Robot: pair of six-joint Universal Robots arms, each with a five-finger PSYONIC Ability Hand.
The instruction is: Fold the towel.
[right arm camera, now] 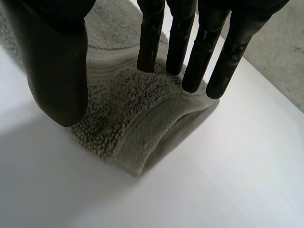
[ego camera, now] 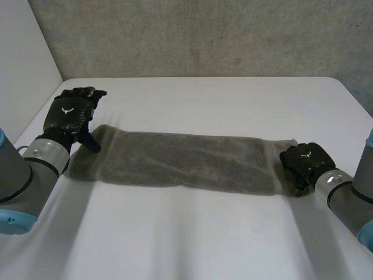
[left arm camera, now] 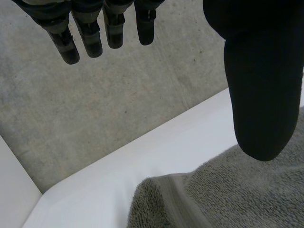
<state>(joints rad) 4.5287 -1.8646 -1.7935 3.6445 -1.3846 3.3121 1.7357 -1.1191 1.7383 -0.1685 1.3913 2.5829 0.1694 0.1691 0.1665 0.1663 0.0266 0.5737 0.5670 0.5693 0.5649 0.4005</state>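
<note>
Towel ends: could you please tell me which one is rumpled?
The towel end under the right hand is humped; the end by the left hand lies flat.

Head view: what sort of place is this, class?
Probably a robot lab or test bench: white table against a concrete wall, one grey towel, left robot hand and right robot hand at its ends.

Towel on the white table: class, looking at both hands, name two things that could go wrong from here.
1. The left hand is open, its fingers off the towel; if only the right end rises, the fold may go askew.
2. The right hand presses a rumpled end with straight fingers; that ridge could get folded in.
</note>
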